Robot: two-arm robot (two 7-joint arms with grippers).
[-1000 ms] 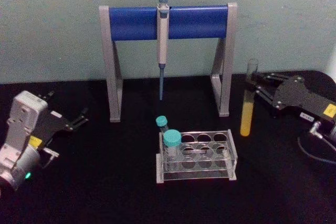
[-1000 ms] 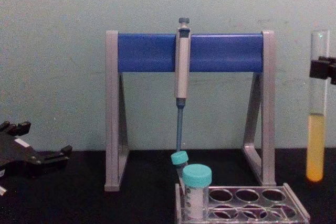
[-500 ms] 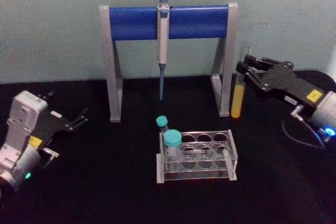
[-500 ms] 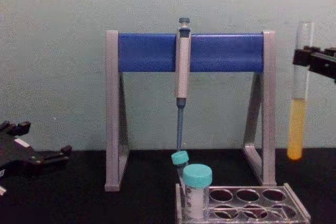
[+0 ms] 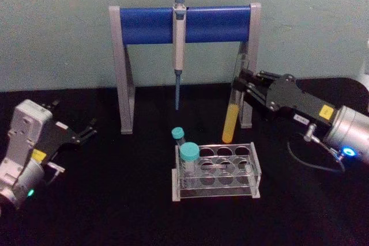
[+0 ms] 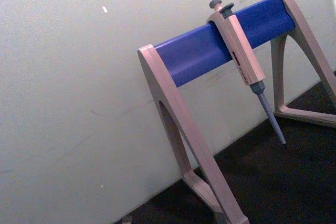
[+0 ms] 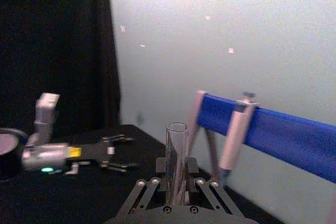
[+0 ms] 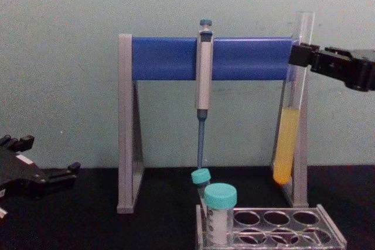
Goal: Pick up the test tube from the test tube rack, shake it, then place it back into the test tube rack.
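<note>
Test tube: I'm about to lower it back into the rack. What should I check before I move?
1. Jaws of the right gripper shut on the test tube: ok.
2. Tube upright: not ok, its bottom leans toward the robot's left.
3. Tube bottom above the test tube rack top plate: ok, by the chest view.
4. Bottom lined up over an empty hole: cannot tell.
5. Free holes: ok, the teal-capped tubes fill only the left end.
6. Parked left gripper away from the rack: ok.
</note>
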